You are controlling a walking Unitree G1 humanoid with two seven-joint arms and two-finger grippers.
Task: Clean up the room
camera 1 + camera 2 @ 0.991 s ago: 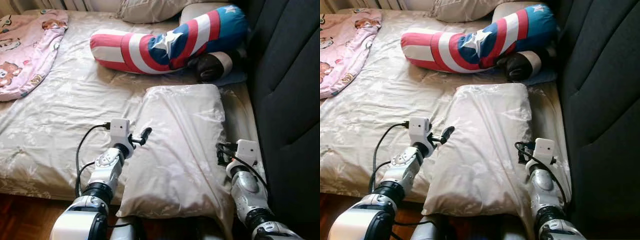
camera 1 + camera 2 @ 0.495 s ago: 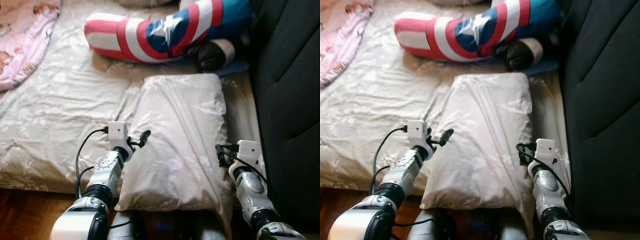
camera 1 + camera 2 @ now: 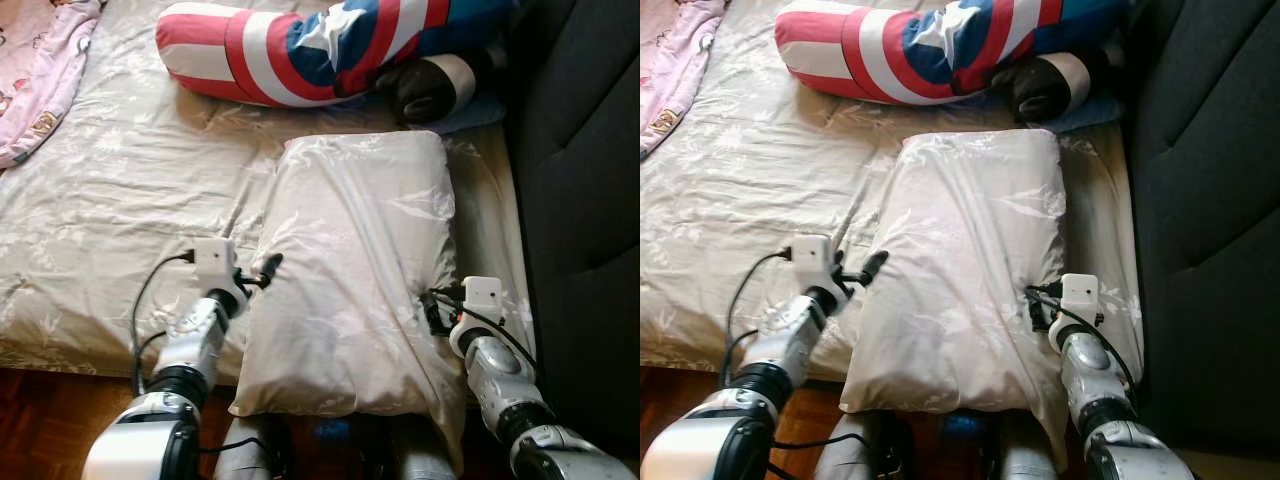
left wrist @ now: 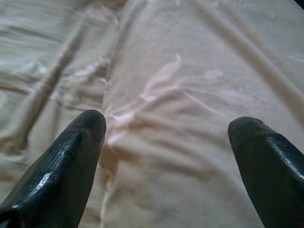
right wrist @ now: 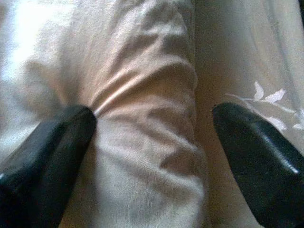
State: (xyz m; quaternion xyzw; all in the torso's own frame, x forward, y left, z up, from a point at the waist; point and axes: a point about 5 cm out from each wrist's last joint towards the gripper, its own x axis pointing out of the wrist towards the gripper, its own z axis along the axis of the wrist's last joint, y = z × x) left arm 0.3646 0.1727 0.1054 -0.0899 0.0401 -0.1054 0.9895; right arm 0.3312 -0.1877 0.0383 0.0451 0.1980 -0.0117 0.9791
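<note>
A long beige pillow (image 3: 355, 250) lies lengthwise on the bed near its front edge. My left gripper (image 3: 266, 270) is at the pillow's left side, a black fingertip touching its edge. In the left wrist view the left gripper (image 4: 166, 128) is open, with creased pillow fabric between the fingers. My right gripper (image 3: 432, 312) presses against the pillow's right side, low down. In the right wrist view the right gripper (image 5: 152, 118) is open, and a fold of the pillow bulges between its fingers (image 5: 52, 142).
A red, white and blue bolster (image 3: 320, 45) lies across the bed behind the pillow, with a dark round cushion (image 3: 430, 88) beside it. A pink blanket (image 3: 35, 70) sits far left. A dark upholstered wall (image 3: 590, 200) runs along the right. Wooden floor (image 3: 40, 420) lies below the bed edge.
The whole picture has shifted, so the camera has moved and the bed sits higher in view. Both grippers remain at the pillow's sides; the right one is tucked closer into its edge.
</note>
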